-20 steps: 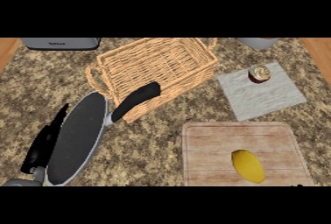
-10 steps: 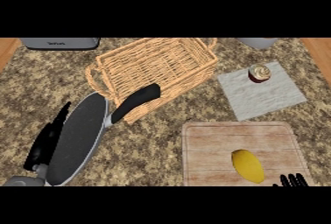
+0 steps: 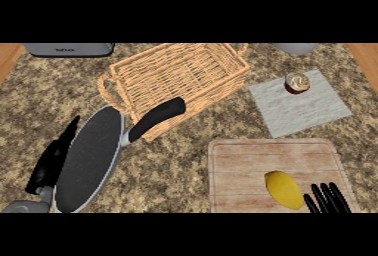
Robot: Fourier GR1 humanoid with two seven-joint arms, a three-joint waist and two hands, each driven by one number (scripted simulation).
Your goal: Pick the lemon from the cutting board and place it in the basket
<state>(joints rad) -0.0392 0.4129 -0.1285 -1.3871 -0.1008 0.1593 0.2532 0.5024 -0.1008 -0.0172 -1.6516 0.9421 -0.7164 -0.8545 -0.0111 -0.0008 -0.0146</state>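
Rising from the lower edge, the right hand (image 3: 328, 198) shows only straight, slightly spread black fingers, holding nothing, over the near right corner of the board (image 3: 244, 160). The lemon (image 3: 284, 189) lies on that board just beside those fingers, on their left, its long axis slanting toward the board's near right corner; whether a fingertip touches it cannot be told. The board is pale wood with grooves running across it. Behind the board, touching or just overlapping its far right edge, lies a grey cloth (image 3: 310, 109), and a small frosted cupcake (image 3: 298, 82) stands on the cloth's far part. Left of the cloth and behind the board's left corner sits the wicker basket (image 3: 177, 75), tilted in plan, with a handle at each end. A dark pan (image 3: 88, 157) lies well left of the board, its black handle (image 3: 156, 119) reaching up against the basket's near wall. The left hand (image 3: 52, 162) shows at the pan's far left side, black fingers straight along the pan's rim, its grey forearm at the lower left corner. All of it rests on a speckled counter (image 3: 184, 160).
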